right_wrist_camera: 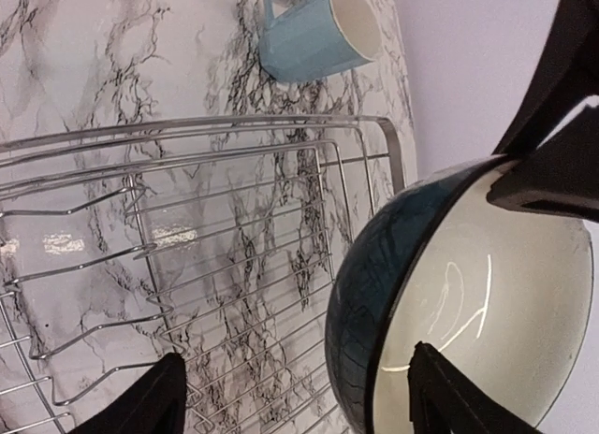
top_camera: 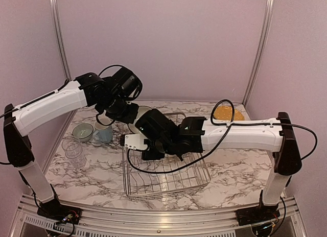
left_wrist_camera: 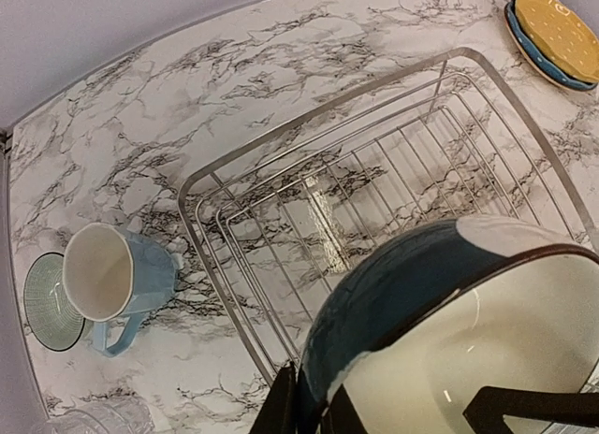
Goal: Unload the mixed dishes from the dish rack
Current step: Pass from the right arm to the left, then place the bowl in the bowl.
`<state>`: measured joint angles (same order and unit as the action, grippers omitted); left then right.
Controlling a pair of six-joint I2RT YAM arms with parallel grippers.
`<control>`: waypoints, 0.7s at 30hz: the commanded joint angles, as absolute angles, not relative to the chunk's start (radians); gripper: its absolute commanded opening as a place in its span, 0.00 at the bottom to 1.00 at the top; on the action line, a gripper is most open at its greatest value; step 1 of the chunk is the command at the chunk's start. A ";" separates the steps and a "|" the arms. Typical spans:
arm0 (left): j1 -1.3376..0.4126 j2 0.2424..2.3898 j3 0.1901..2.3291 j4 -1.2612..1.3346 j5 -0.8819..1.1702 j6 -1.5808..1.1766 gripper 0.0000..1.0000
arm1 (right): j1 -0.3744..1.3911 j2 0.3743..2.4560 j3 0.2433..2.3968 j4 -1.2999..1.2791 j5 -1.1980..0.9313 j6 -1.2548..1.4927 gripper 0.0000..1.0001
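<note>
Passing the dark-teal-and-white bowl (left_wrist_camera: 449, 340) from arm to arm, by the look of it. Pinches its rim with the left fingers (left_wrist_camera: 281, 406), closed tight on it. Holds the right fingers (right_wrist_camera: 164, 401) spread wide about the rim, gripping nothing. Hangs the bowl tilted in the air over the left rear part of the dish rack (right_wrist_camera: 234, 125), clear of the wires. Looks like the last dish out: none other seen among the prongs.

Calls next for drawing the right arm back without clipping the rim, then swinging the bowl left and lowering it onto bare tabletop (left_wrist_camera: 140, 125). Offers little room there: light blue mug (left_wrist_camera: 122, 270), grey-green bowl (left_wrist_camera: 47, 303) just beside it, clear glasses (top_camera: 74, 152) nearer, all close to the left edge. Offers more open marble behind the mug. Mind the rack's raised rim beneath.
</note>
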<state>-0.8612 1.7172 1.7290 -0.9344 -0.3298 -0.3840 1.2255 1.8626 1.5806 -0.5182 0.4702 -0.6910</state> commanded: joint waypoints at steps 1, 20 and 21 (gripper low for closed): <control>-0.801 1.600 1.713 -0.860 -0.440 -0.464 0.00 | 1.232 1.788 1.539 -0.479 0.518 -0.634 0.96; -0.175 1.306 1.301 -0.749 -0.329 -0.542 0.00 | 1.223 1.335 1.228 -0.109 0.503 -0.388 0.98; -0.137 1.311 1.286 -0.741 -0.307 -0.547 0.00 | 1.223 1.329 1.221 -0.110 0.503 -0.380 0.98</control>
<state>-0.2623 1.3437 1.3312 -0.8234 -0.3702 -0.5007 1.2285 1.3502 1.2613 -0.1513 0.4999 -0.4606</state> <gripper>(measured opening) 0.076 0.985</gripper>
